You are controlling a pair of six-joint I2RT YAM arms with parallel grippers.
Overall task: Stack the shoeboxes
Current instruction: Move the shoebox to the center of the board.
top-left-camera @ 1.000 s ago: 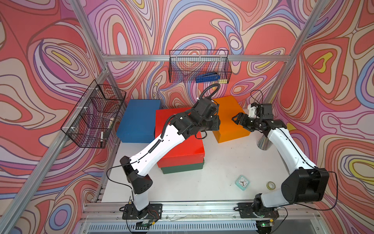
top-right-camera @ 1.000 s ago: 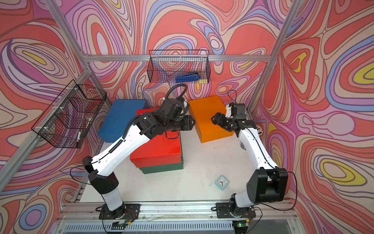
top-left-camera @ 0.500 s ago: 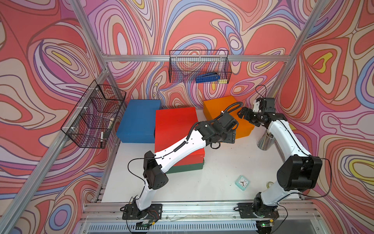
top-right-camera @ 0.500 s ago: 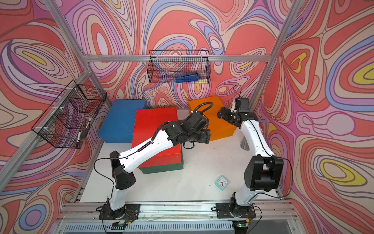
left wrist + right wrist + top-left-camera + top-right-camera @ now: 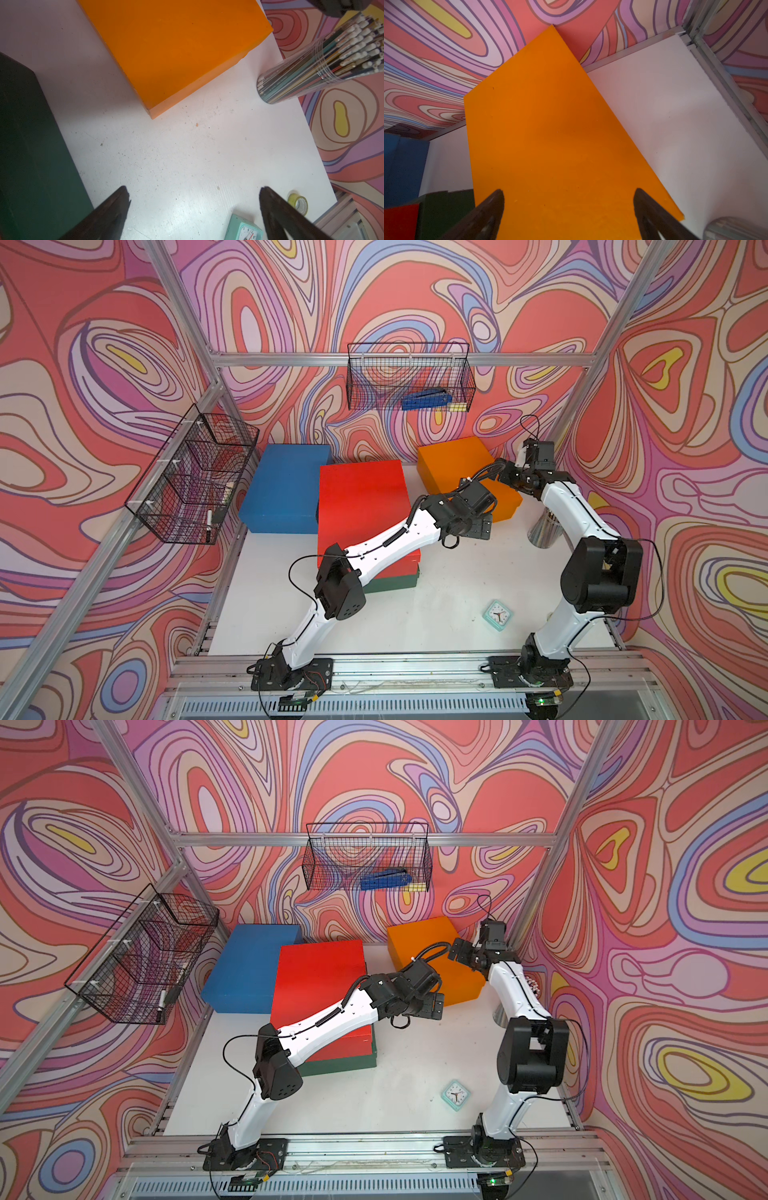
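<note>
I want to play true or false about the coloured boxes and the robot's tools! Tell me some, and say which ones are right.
1. The red box sits on top of the dark green box. True.
2. The left tool is holding the orange box. False: it is open and holds nothing, beside that box.
3. The blue box is on top of the stack. False: it stands by itself beside the stack.
4. The little clock lies on the table. True.
5. The right tool is open above the orange box. True.
</note>
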